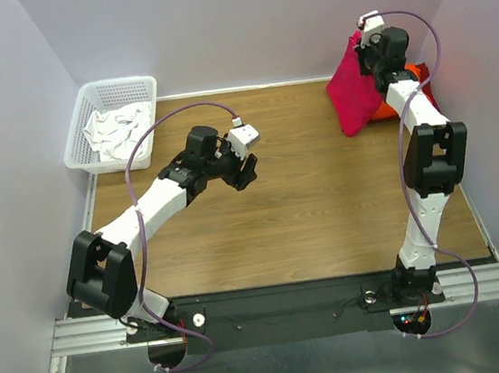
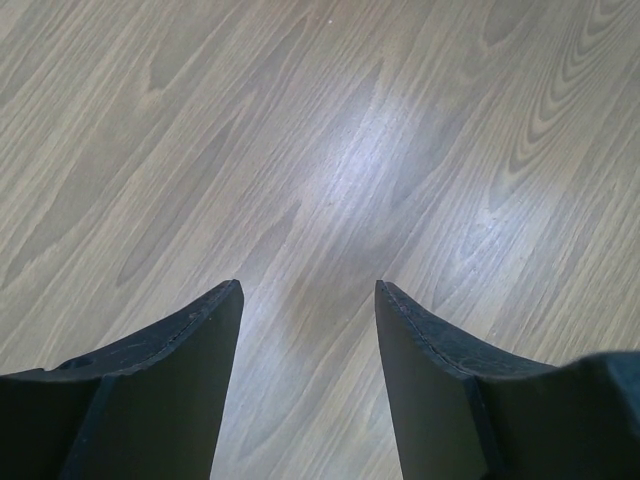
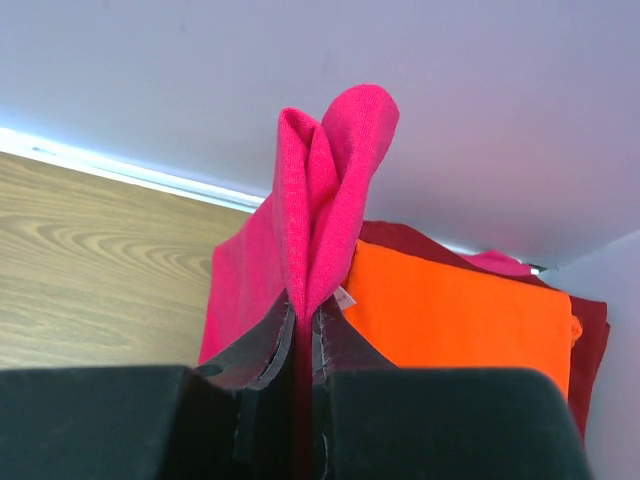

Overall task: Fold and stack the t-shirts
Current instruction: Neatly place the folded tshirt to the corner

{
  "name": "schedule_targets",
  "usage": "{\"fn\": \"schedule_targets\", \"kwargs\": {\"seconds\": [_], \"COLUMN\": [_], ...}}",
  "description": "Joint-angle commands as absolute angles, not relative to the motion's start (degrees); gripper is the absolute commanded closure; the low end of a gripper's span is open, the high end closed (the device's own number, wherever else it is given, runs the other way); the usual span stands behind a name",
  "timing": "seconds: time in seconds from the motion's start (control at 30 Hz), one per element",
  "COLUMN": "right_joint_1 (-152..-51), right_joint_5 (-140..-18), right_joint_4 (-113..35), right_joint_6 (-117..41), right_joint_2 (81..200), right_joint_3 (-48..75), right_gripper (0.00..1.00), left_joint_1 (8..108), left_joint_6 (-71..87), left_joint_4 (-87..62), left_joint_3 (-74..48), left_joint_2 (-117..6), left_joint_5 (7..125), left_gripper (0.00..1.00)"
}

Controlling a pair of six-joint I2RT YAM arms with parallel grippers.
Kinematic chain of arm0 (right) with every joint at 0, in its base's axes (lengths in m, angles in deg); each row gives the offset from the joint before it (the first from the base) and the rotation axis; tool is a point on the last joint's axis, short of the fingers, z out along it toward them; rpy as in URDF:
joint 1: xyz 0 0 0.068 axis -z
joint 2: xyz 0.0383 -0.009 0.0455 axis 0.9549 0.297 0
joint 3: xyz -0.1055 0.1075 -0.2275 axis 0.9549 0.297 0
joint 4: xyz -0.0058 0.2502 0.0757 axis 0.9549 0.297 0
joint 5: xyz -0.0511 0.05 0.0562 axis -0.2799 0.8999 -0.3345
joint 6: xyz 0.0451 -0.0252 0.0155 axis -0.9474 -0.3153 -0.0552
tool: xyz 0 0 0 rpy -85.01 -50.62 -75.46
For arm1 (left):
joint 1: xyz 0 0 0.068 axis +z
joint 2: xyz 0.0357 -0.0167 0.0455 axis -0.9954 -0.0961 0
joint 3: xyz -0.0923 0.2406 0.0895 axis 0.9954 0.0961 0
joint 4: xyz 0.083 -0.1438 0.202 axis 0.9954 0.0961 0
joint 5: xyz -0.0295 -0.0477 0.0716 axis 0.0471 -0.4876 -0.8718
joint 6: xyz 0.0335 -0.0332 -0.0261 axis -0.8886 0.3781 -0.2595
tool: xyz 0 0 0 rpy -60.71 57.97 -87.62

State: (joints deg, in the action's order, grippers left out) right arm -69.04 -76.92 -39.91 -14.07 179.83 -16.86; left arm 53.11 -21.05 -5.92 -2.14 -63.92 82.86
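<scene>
We see a white basket (image 1: 121, 91) of crumpled white cloth (image 1: 113, 129) at the far left corner of the counter (image 1: 307, 207), well apart from the far right corner, where the orange t-shirt (image 3: 450, 315) lies on the darker red t-shirt (image 3: 592, 335). The pinkish-red t-shirt (image 1: 352, 92) hangs beside that pile, partly hiding it from above, with a bunched fold clamped in the right end effector (image 3: 305, 318) on an arm stretched far and raised. Our left end effector (image 2: 308, 290) hovers over bare wood left of centre, fingers apart, holding nothing.
</scene>
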Motion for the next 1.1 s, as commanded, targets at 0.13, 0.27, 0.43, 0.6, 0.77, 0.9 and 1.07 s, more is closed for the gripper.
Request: {"fn": "schedule_targets", "kwargs": {"seconds": [0.13, 0.27, 0.43, 0.6, 0.77, 0.9, 1.07], "right_joint_1": [-68.77, -68.41, -67.97, -67.27, -66.39, -65.69, -64.37], "right_joint_5": [-76.97, -76.53, -76.44, -76.18, -75.74, -75.21, -74.34], "right_joint_4": [-40.30, -39.33, -37.66, -36.78, -35.64, -35.02, -34.85], "right_joint_6": [-12.43, -12.70, -12.52, -12.00, -11.82, -11.47, -10.33], "right_joint_2": [173.40, 172.88, 172.61, 172.70, 172.96, 173.05, 174.10], "right_joint_3": [-21.45, -23.38, -25.14, -27.25, -29.10, -29.45, -29.54], "right_gripper": [0.99, 0.99, 0.99, 0.99, 0.99, 0.99, 1.00], "left_joint_1": [53.55, 53.90, 54.51, 54.87, 54.87, 54.87, 54.87], "left_joint_6": [-21.68, -22.03, -21.94, -22.47, -22.82, -22.82, -22.82], "left_joint_4": [-5.63, -5.19, -4.22, -3.87, -3.87, -3.96, -3.52], "left_joint_3": [-2.17, -2.26, -2.69, -2.52, -2.26, -2.52, -2.96], "left_joint_2": [-60.95, -60.25, -59.98, -59.80, -59.89, -60.07, -60.33], "left_joint_5": [84.03, 84.99, 85.09, 84.91, 85.09, 85.09, 85.17], "left_gripper": [0.02, 0.02, 0.02, 0.01, 0.01, 0.01, 0.01]}}
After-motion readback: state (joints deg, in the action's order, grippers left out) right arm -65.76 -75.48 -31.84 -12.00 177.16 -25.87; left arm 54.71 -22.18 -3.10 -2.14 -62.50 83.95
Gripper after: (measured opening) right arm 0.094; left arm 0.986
